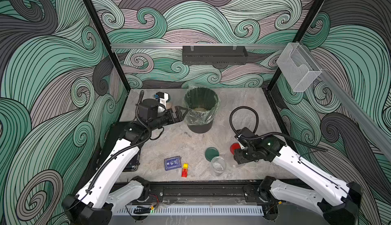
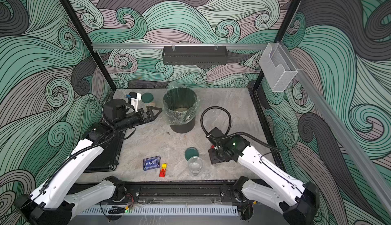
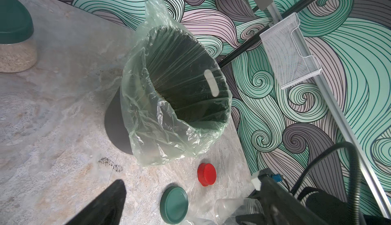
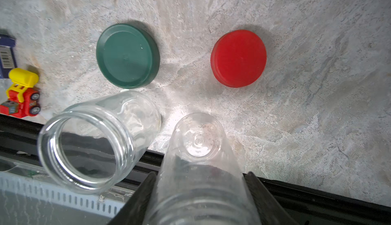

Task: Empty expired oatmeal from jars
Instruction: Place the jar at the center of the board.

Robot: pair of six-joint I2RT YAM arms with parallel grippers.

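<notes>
As the tabletop [image 1: 243,99] reads from left to right in both top views: grey marbled surface, with two arms reaching in from the near edge.
sealed jar [image 2: 147,97]: upright at the far left of the tabletop, behind the left wrist, dark green lid screwed on. The left wrist view shows pale tan oatmeal [image 3: 14,58] filling its clear body.
card box [image 1: 172,163]: small, dark blue, flat on the tabletop near the front edge.
left gripper [image 1: 183,113]: jaws spread wide with nothing between them. It is held sideways, just beside the bin's liner; whether they touch cannot be told.
toy vehicle [image 1: 185,170]: red and yellow, just beside the card box.
bin [image 1: 200,127]: black and round, at the far centre, with a clear greenish liner folded over its rim.
bin contents: a small heap of oatmeal [image 1: 198,109] at the bottom.
loose green lid [image 1: 211,154]: flat on the tabletop at front centre, just behind the open jar.
open jar [image 1: 218,165]: clear, upright, lidless and empty, close to the front edge.
red lid [image 1: 234,148]: flat on the tabletop, apart from the loose green lid and partly hidden by the right wrist in both top views.
right gripper [image 4: 200,177]: fingers pinching the held jar from both sides.
held jar [image 4: 196,141]: clear and lidless, base turned toward the tabletop beside the open jar, with only a few specks inside. Whether it rests on the surface cannot be told.
</notes>
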